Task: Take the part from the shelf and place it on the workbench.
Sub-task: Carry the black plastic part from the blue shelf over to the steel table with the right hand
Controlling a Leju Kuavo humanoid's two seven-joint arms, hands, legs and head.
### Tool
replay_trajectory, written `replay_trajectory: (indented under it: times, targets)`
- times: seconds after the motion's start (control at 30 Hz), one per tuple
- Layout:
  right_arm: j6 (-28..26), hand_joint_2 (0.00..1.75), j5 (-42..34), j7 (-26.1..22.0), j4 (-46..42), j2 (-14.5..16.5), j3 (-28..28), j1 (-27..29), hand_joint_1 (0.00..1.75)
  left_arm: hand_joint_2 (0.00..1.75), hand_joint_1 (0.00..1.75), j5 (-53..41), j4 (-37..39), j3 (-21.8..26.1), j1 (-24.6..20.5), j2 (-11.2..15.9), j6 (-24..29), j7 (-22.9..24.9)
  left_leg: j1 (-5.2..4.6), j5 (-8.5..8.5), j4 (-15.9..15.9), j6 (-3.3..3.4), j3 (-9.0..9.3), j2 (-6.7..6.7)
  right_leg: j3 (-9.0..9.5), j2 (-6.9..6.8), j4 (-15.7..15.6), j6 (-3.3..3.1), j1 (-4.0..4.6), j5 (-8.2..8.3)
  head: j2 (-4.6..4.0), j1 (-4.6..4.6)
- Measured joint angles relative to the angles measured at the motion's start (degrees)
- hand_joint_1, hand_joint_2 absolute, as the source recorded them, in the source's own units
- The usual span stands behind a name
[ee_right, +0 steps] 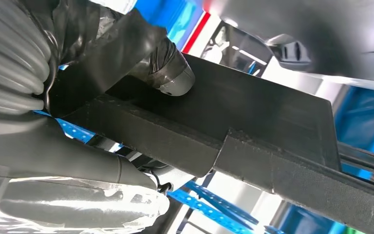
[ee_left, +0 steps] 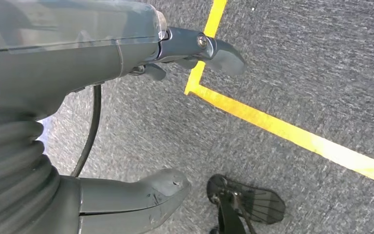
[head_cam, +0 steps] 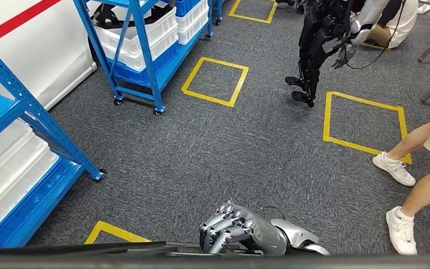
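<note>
- The part (ee_right: pixel 253 126), a flat black piece with a stepped, foam-like edge, is clamped in the right hand (ee_right: pixel 102 107). In the right wrist view the thick grey thumb presses on its broad face at upper left of the frame, and the other fingers wrap under its edge at lower left.
- In the head view the same part (head_cam: pixel 117 248) shows as a dark strip along the bottom edge, with the right hand (head_cam: pixel 241 230) curled over it at bottom centre. The part juts out from the grasp toward the lower left of that frame.
- The left hand (ee_left: pixel 126 122) carries nothing and looks relaxed, thumb and fingers apart, hanging above the grey carpet (ee_left: pixel 297 63) and a yellow tape line (ee_left: pixel 282 131).
- The step in hand appears to be the carry. The part is off the shelf and no workbench is in sight.
- To carry well, keep the clamp firm and the part level, since it is held at one end and could droop or twist.
- Steer the free end wide of the blue shelf rack (head_cam: pixel 45 123) at left, which holds white crates (head_cam: pixel 11 168).
- A person's legs in white shoes (head_cam: pixel 395 169) stand at the right edge, and another dark robot (head_cam: pixel 319 45) at top right; both are well apart from the part.
- How deeply the fingers hook the edge is hard to judge.
</note>
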Motion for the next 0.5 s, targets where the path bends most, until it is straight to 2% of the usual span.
replay_trajectory:
  times: [0.07,0.13,0.17,0.2,0.23,0.27,0.3,0.37,0.4,0.43,0.5]
  targets:
    - [0.0,1.75,0.3,0.1,0.2,0.0,0.0,0.1,1.75,1.75,0.0,-0.1,0.0,0.2,-0.2,0.0,-0.1,0.0,-0.05,0.26,-0.1,0.84,-0.01,1.11,-1.17,-2.15,2.4,0.5,-0.04,-1.54,0.0,0.01]
    - [-0.1,1.75,0.4,0.2,0.3,0.0,0.0,0.2,1.75,1.75,0.0,-0.1,0.0,0.4,-0.1,0.1,-0.1,0.0,-0.22,0.27,-0.2,1.32,-0.05,2.31,-4.44,-5.0,9.4,0.94,-0.08,-5.36,0.01,0.02]
    - [-0.1,1.75,0.4,0.2,0.5,0.0,0.1,0.2,1.75,1.75,0.0,-0.2,0.0,0.4,0.1,0.1,-0.1,0.0,-0.36,0.2,-0.2,1.44,-0.06,2.97,-6.53,-5.51,13.6,1.1,-0.19,-7.21,0.0,0.01]
    - [-0.1,1.75,0.3,0.2,0.6,0.1,0.1,0.3,1.75,1.75,0.0,-0.2,0.0,0.5,0.2,0.1,-0.1,0.0,-0.48,0.13,-0.2,1.51,-0.05,3.63,-8.15,-5.69,16.8,1.15,-0.28,-8.27,0.0,0.02]
    - [-0.1,1.75,0.4,0.3,0.7,0.1,0.2,0.5,1.75,1.75,0.0,-0.3,0.0,0.5,0.2,0.1,-0.2,0.0,-0.59,0.05,-0.1,1.57,0.0,4.25,-8.83,-5.77,18.1,1.09,-0.3,-8.21,0.0,0.02]
    - [-0.1,1.75,0.4,0.3,0.8,0.1,0.3,0.5,1.75,1.75,0.0,-0.4,0.0,0.5,0.1,0.1,-0.2,0.0,-0.68,-0.03,-0.2,1.58,0.11,4.81,-8.24,-5.85,16.8,0.89,-0.24,-6.99,0.01,0.02]
    - [-0.1,1.75,0.4,0.4,0.8,0.1,0.4,0.6,1.75,1.75,0.0,-0.5,0.0,0.5,0.0,0.1,-0.3,-0.1,-0.74,-0.12,-0.2,1.56,0.28,5.33,-6.45,-6.14,13.3,0.51,-0.02,-4.99,0.01,0.02]
    - [-0.2,1.75,0.4,0.5,0.8,0.2,0.5,0.5,1.75,1.75,0.0,-0.7,0.0,0.5,-0.1,0.0,-0.4,-0.2,-0.81,-0.35,-0.2,1.37,0.66,6.24,-1.76,-8.24,4.3,-0.7,0.9,-1.47,0.01,0.02]
    - [-0.2,1.75,0.4,0.5,0.8,0.3,0.6,0.4,1.75,1.75,0.0,-0.7,0.0,0.5,-0.2,0.0,-0.5,-0.2,-0.81,-0.46,-0.3,1.18,0.77,6.65,-0.27,-9.13,1.3,-1.25,1.38,-0.66,0.01,0.02]
    - [-0.2,1.75,0.4,0.5,0.7,0.4,0.7,0.3,1.75,1.75,0.0,-0.7,0.0,0.5,-0.2,-0.1,-0.5,-0.2,-0.81,-0.56,-0.3,0.97,0.87,7.11,0.38,-9.64,-0.1,-1.66,1.72,-0.47,0.0,0.01]
    - [-0.2,1.75,0.4,0.5,0.7,0.4,0.8,0.3,1.75,1.75,0.0,-0.8,0.0,0.5,-0.3,-0.1,-0.5,-0.2,-0.89,-0.69,-0.5,0.49,1.09,8.1,0.46,-8.64,-0.8,-2.05,1.78,-0.2,0.0,0.01]
